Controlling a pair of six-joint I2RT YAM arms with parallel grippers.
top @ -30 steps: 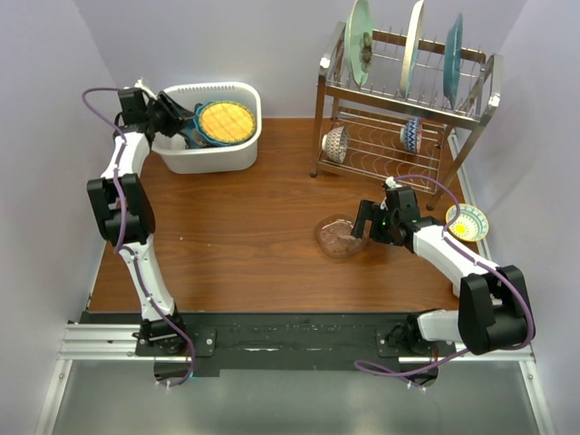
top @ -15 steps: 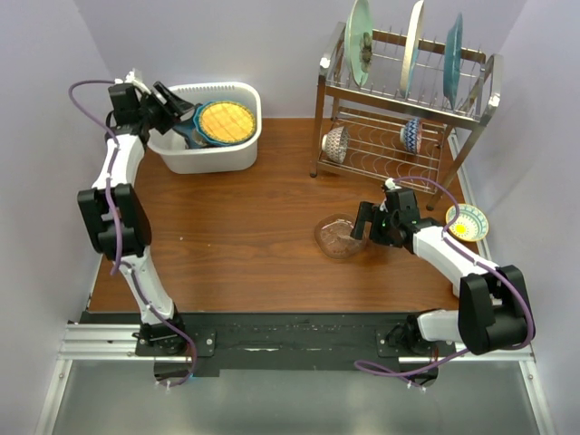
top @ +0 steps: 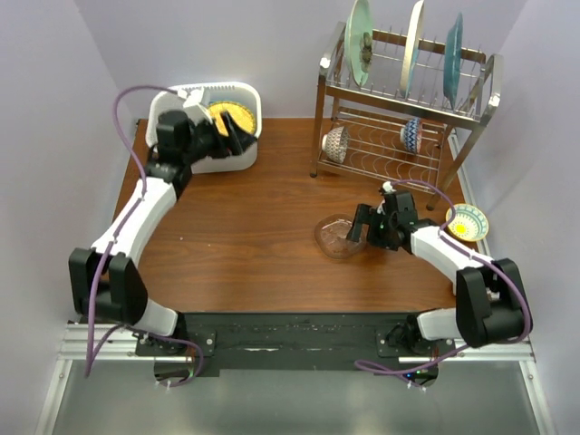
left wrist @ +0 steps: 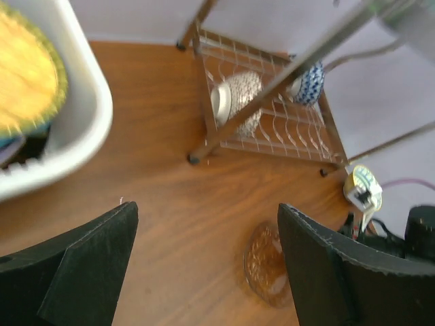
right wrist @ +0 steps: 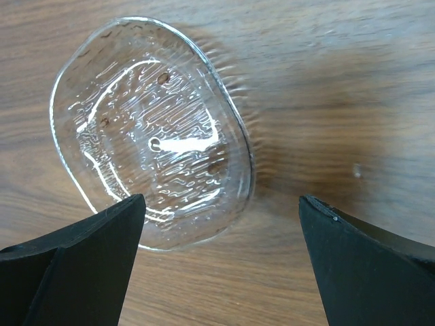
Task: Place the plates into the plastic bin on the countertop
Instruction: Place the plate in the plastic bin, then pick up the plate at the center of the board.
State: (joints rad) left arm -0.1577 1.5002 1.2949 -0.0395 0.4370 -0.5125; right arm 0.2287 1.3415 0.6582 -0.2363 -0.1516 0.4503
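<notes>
The white plastic bin (top: pixel 201 156) stands at the back left of the wooden countertop (top: pixel 245 236) and holds an amber plate with a blue-green rim (top: pixel 227 116). My left gripper (top: pixel 237 136) is open and empty above the bin's right side, pointing right. In the left wrist view the left gripper (left wrist: pixel 207 224) faces over the table toward the dish rack, with the bin's corner (left wrist: pixel 88 109) and the amber plate (left wrist: pixel 24 75) at the upper left. A clear textured glass plate (top: pixel 335 236) lies flat mid-right. My right gripper (top: pixel 356 228) is open just right of it. In the right wrist view the right gripper (right wrist: pixel 221 265) straddles the glass plate's near edge (right wrist: pixel 153 156).
A steel wire dish rack (top: pixel 399 118) stands at the back right with three upright plates (top: pixel 360 41) on top and two small bowls (top: pixel 336 143) below. A small yellow-and-white dish (top: pixel 467 222) lies by the right arm. The glass plate also shows in the left wrist view (left wrist: pixel 268 268).
My left arm has swung from the bin's far left side across to its right side, gripper open and empty. The right arm has barely moved.
</notes>
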